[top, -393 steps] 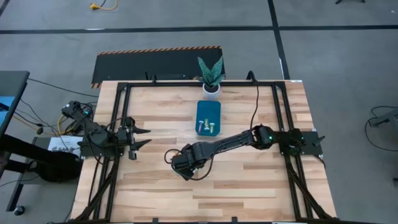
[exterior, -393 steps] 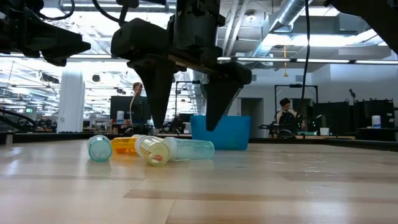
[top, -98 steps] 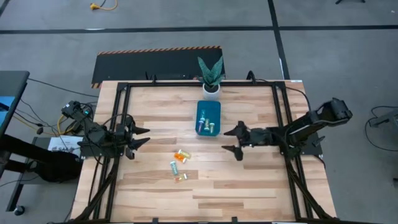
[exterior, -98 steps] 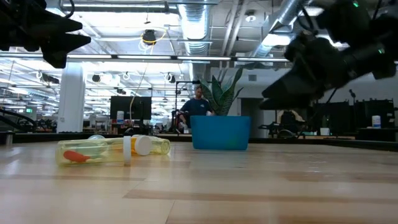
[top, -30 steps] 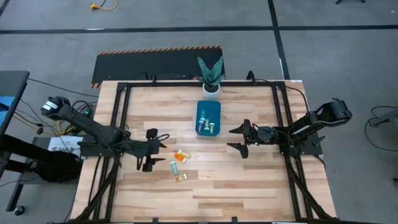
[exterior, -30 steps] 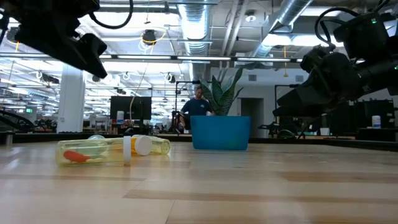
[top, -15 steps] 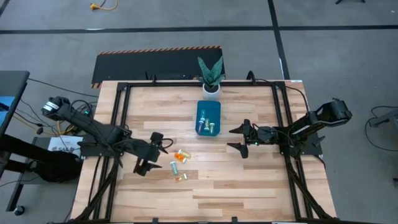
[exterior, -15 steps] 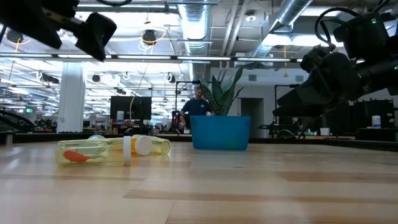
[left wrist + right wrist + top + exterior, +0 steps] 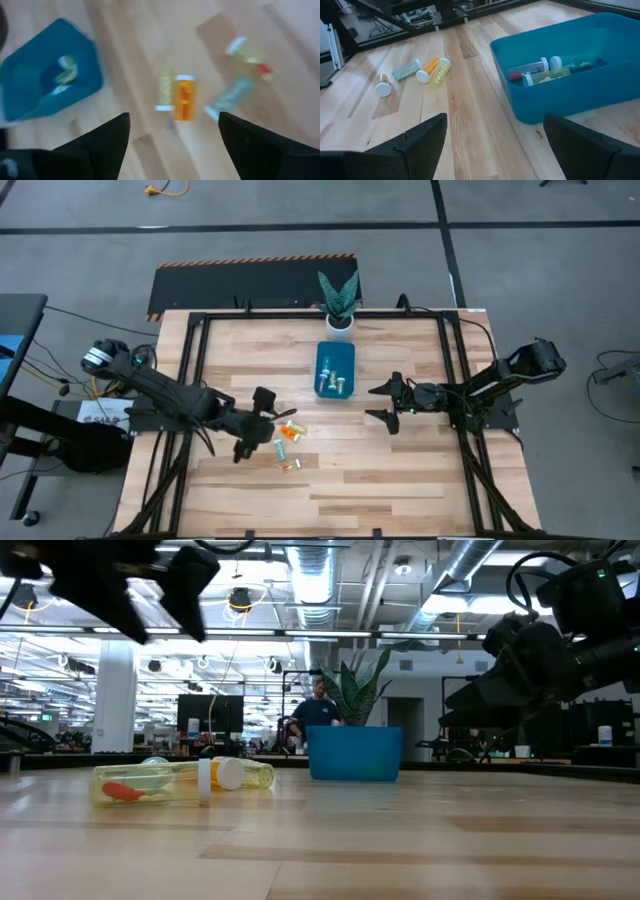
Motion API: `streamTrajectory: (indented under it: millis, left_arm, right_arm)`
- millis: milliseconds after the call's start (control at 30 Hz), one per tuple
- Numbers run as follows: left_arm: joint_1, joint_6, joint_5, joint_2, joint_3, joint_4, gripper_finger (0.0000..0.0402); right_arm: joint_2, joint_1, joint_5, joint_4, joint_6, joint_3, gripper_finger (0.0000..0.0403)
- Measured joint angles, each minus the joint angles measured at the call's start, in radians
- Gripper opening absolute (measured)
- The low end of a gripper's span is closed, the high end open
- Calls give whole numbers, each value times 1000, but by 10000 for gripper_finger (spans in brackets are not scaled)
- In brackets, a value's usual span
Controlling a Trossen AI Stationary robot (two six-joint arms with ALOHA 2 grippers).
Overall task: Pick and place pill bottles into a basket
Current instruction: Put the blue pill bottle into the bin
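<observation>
Four pill bottles lie loose on the desk in the high view, at about 7 o'clock from the basket. An orange one and a yellow one sit side by side, a green one just beside them, and a paler one a little apart nearer the front edge. The teal basket holds several more bottles, lying down at its nearer end. A potted plant stands at 12 o'clock from the basket, at the desk's far edge. My left tool hovers just at 9 o'clock of the loose bottles, fingers spread. My right tool waits at 4 o'clock from the basket, also spread.

From the low view, two bottles lie on their sides with pale caps meeting, the blue basket well behind them. A person stands in the room beyond.

My left wrist view looks down past my released fingers: the orange bottle and the yellow one touch, the green one is near, and another lies farther off. The basket shows bottles inside.

My right wrist view shows the basket close, holding a clear bottle with a red mark and a greenish one, with four loose bottles beyond.
</observation>
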Motion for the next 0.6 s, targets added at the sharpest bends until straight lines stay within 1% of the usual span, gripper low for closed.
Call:
streamTrajectory:
  millis: [100,267,367,500,600]
  left_arm:
    - [0,-56,-27,33,7,-11,293]
    - [-3,-126,42,68,7,22,293]
    - [-3,-153,61,72,8,63,293]
    - [-4,-161,78,72,8,85,293]
    - [-3,-166,117,72,8,102,293]
  right_arm:
    - [0,0,-2,0,0,0,327]
    - [0,0,-2,0,1,0,327]
    - [0,0,-2,0,1,0,327]
    - [0,1,-3,0,3,0,327]
    - [0,1,-3,-1,11,0,327]
